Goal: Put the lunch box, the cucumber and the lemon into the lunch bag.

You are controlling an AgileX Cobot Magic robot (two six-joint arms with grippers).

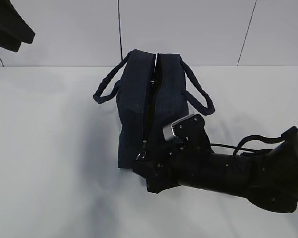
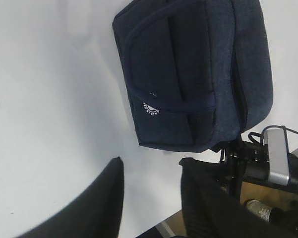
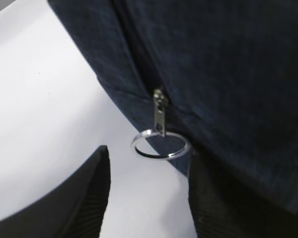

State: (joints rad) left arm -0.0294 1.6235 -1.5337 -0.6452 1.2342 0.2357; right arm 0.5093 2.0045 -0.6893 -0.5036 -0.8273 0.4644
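The navy lunch bag (image 1: 149, 106) stood upright on the white table (image 1: 49, 163), its two loop handles drooping to either side and its top zipper drawn to the near end. The right gripper (image 3: 148, 191) sat at that near end with its fingers apart, the metal ring pull (image 3: 160, 146) hanging just above the gap between them, untouched. The left gripper (image 2: 151, 198) hovered high and well off to the left of the bag, its fingers also spread and holding nothing.
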